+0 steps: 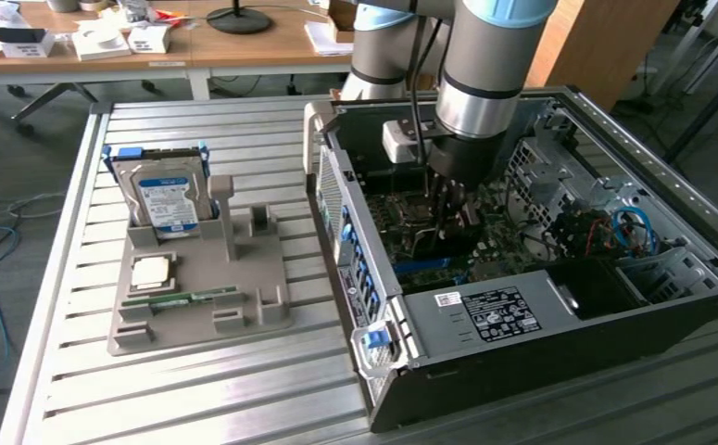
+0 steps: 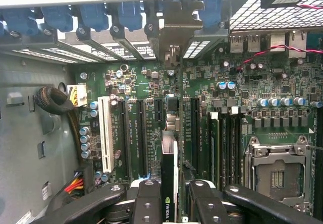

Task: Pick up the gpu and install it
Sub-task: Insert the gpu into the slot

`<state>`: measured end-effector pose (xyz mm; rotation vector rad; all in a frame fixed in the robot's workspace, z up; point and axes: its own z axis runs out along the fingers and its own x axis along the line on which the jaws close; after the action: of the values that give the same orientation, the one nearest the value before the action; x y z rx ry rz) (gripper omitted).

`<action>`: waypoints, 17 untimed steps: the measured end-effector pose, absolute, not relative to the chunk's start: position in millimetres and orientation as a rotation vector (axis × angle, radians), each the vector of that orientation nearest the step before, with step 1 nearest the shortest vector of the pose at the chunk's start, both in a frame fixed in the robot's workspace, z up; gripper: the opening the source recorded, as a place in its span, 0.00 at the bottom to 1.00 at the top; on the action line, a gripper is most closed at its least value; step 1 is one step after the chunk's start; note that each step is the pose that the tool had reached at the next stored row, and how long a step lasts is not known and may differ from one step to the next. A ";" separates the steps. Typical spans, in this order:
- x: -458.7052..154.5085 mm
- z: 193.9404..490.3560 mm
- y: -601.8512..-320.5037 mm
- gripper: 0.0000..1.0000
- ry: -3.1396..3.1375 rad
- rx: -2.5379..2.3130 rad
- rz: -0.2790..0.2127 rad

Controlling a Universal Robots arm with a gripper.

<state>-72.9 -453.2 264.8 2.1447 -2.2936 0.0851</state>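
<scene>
Claw grips the gpu inside the case on slatted table.

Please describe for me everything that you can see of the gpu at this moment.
The gpu is seen edge-on: a thin dark card with a pale strip on one side and a green logo near the gripper. At its far end a grey metal bracket stands by the rear slot openings of the case. It stands upright over the motherboard, parallel to the long slots. The gripper's fingers clamp it from both sides. Whether it sits in a slot cannot be told.
</scene>
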 end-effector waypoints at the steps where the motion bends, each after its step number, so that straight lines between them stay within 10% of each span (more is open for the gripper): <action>1: -72.9 264.8 -453.2 0.26 -2.294 2.145 0.085; 17: -70.9 264.7 -453.1 0.26 -2.289 2.141 0.074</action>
<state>-70.9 -453.1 264.7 2.1408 -2.2889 0.0741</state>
